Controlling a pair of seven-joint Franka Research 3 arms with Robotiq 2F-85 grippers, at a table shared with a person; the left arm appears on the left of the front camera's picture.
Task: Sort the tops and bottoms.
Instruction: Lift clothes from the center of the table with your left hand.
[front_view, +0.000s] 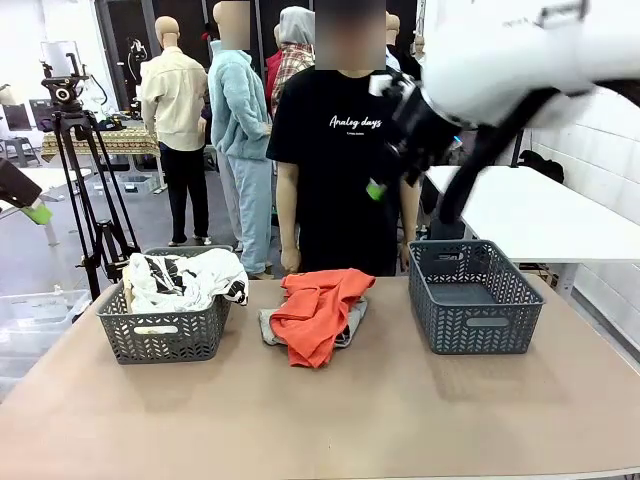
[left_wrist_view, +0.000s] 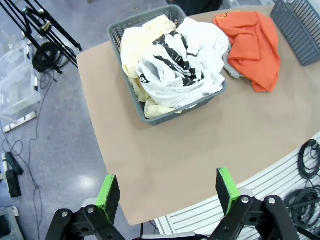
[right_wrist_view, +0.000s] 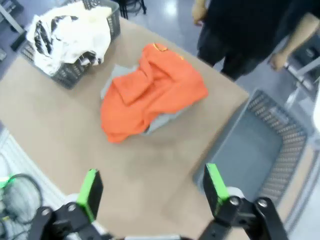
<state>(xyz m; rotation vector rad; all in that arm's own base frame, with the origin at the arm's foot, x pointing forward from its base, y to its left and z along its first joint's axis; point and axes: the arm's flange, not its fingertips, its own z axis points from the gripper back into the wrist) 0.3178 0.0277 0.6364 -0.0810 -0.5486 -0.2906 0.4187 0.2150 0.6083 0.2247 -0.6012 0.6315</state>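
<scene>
Fingers (left_wrist_view: 108, 192) of left gripper (left_wrist_view: 168, 190) stood wide apart, nothing between the pads. They hung high over the near left corner of the table (left_wrist_view: 165, 150). The curved table edge ran just beneath them, with grey floor beyond it. Bare tabletop lay from that edge up to the left basket (left_wrist_view: 131, 95). Basket was heaped: white garment (left_wrist_view: 195, 55) with black print on top, yellow garment (left_wrist_view: 135, 50) under and beside it, both reaching the rim. Tripod (front_view: 62, 95) stood on the floor off the table's left side. Cables (left_wrist_view: 301, 157) lay below the near edge.

Right gripper (right_wrist_view: 153, 190) fingers were likewise spread, holding nothing, raised above the near edge. Open tabletop ran ahead to the orange garment (right_wrist_view: 150, 95), crumpled mid-table. It lay over the grey garment (right_wrist_view: 167, 119), of which only margins showed. Right basket (right_wrist_view: 270, 145) sat near the pile, apart from it, its floor showing.

In the front view the right arm (front_view: 520, 60) crossed the upper right, partly in front of the person (front_view: 335, 180). The person stood at the far edge, one hand (front_view: 290, 260) hanging near the orange garment's far side. Strips of bare table separated the pile from each basket.
</scene>
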